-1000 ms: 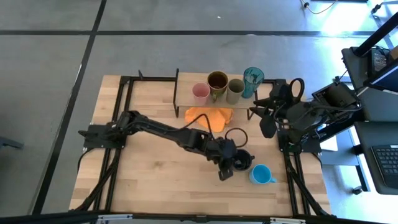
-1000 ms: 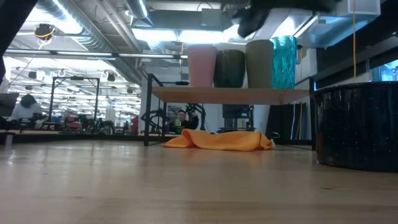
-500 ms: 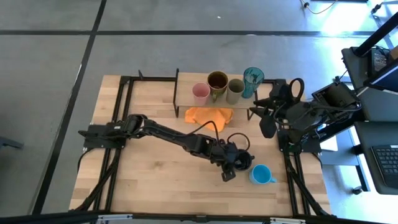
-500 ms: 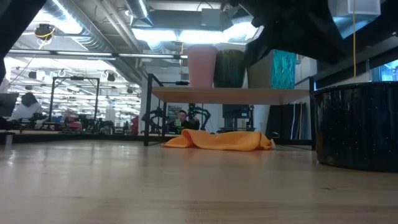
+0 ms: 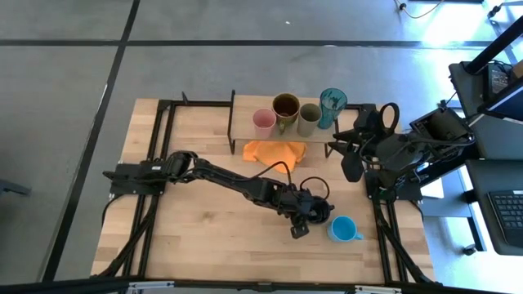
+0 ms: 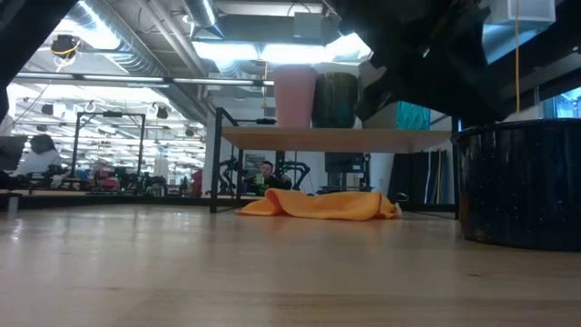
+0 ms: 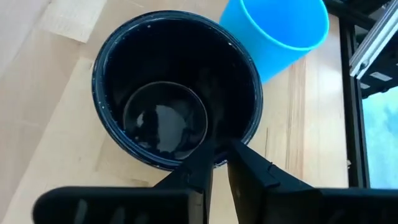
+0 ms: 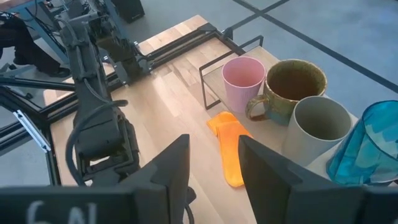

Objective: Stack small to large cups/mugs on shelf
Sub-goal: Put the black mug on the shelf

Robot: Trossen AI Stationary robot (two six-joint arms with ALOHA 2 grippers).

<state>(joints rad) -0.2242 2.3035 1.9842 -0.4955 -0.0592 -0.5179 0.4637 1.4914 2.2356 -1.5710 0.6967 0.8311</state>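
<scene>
left gripper (image 7: pixel 219 151): coming down to rim of glossy black ceramic mug (image 7: pixel 176 87), right of table's middle | right gripper (image 8: pixel 213 163): held open, parked by right edge | risk: thin rim grip, slip judged likely on lift

Black mug (image 7: pixel 177 93), light-blue mug (image 7: pixel 280 31), orange cloth (image 5: pixel 275 152).

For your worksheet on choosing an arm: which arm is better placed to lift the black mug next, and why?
The left. The left gripper is already at the black mug, coming down to its rim, while the right gripper waits near the shelf, well away from it.
</scene>
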